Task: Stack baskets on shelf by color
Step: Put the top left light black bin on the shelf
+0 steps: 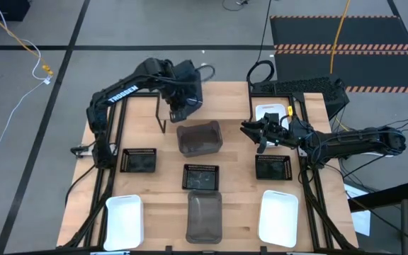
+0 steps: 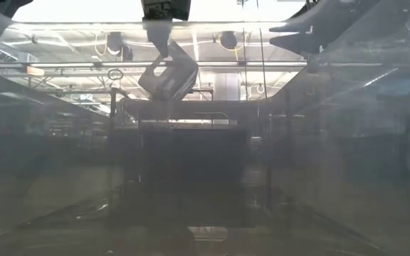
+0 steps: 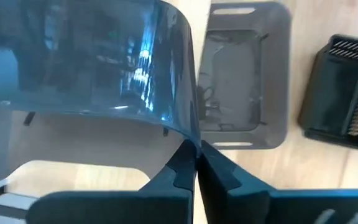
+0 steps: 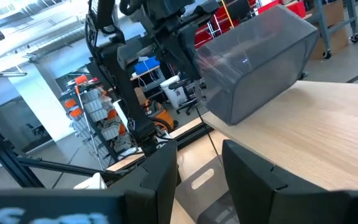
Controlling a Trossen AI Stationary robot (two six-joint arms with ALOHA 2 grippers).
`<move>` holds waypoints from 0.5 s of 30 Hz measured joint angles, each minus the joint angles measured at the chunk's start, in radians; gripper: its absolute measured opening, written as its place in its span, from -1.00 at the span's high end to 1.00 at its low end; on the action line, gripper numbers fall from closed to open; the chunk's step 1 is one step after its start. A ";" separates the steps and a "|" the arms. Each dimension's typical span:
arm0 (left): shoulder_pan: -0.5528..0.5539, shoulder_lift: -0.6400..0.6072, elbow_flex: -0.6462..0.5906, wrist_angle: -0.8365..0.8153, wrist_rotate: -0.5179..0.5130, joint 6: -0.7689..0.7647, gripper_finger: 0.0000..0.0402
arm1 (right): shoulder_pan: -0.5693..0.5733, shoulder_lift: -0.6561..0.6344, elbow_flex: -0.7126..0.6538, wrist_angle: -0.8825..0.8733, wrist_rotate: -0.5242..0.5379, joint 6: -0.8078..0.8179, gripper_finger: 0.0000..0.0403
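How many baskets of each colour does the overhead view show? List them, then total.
White rectangular plastic baskets: 3
Dark grey rectangular plastic baskets: 3, one held by the left claw
Black shallow mesh trays: 3
Total: 9

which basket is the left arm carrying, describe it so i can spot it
Start at the shelf along the table's far edge. The dark grey basket hangs tilted just above it, its rim pinched by the left end effector. Every other basket lies flat.
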 joint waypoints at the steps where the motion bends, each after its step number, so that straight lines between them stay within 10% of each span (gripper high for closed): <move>1: 0.001 0.003 0.000 0.000 -0.010 0.006 0.93 | 0.000 0.000 0.000 0.000 0.000 0.000 0.39; 15: 0.011 0.009 -0.002 0.076 -0.024 0.083 0.04 | 0.000 0.000 0.000 0.000 0.002 0.008 0.39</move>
